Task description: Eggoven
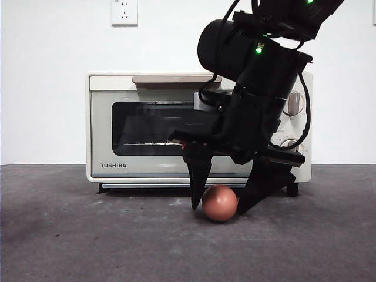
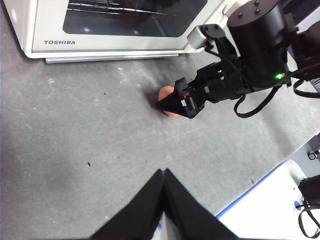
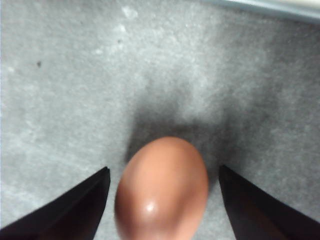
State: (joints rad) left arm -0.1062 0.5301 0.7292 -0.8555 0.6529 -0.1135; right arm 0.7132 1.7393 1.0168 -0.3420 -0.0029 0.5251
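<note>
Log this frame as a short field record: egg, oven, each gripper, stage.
egg: reddish-brown egg on the grey table, in front of the oven
oven: cream TOSHIBA toaster oven, door shut
right gripper: right gripper lowered around the egg, jaws open, one on each side, small gaps visible in its wrist view
left gripper: left gripper apart from the egg, jaws shut, holding nothing
stage: egg not yet grasped or lifted

Reddish-brown egg (image 1: 220,202), cream oven (image 1: 103,117)
</note>
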